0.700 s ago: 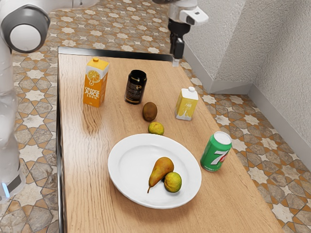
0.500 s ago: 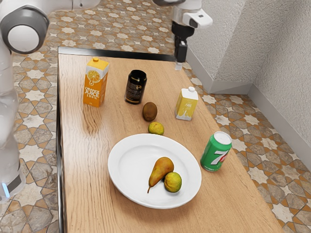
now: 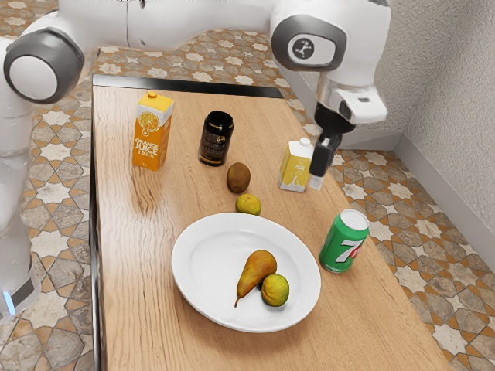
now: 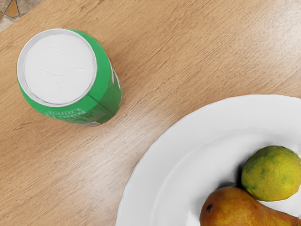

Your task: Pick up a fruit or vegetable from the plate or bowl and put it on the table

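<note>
While the pick is yet to come, reaching seems in hand

On the brown wood-grain table, the wide, round white plate lies near; toward the exterior view's right, it holds a golden-brown pear and a round yellow-green citrus. Next: centre over one, then lower. Beyond the plate hangs the black gripper, apparently empty; open or closed, I cannot tell.

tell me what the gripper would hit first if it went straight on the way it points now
Probably the white plate, on the side toward the green can, though depth is unclear.
</note>
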You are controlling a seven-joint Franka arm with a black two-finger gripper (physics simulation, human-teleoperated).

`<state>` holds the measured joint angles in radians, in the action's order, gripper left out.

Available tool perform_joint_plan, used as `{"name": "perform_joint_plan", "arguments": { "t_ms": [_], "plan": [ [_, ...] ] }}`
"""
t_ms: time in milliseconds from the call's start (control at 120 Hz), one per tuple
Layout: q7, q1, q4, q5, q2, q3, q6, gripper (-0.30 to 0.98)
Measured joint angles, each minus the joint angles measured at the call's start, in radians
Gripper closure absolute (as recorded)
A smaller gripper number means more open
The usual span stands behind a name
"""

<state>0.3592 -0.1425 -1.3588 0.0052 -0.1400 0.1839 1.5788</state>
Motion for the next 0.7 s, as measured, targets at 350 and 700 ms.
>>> {"name": "perform_joint_plan", "arguments": {
  "t_ms": [350, 700],
  "plan": [
    [0.003, -0.118, -0.516, 0.065, 0.245, -0.046, 0.171, 0.0],
    [0.007, -0.145, -0.494, 0.043, 0.112, -0.083, 0.318, 0.0]
  ]
}}
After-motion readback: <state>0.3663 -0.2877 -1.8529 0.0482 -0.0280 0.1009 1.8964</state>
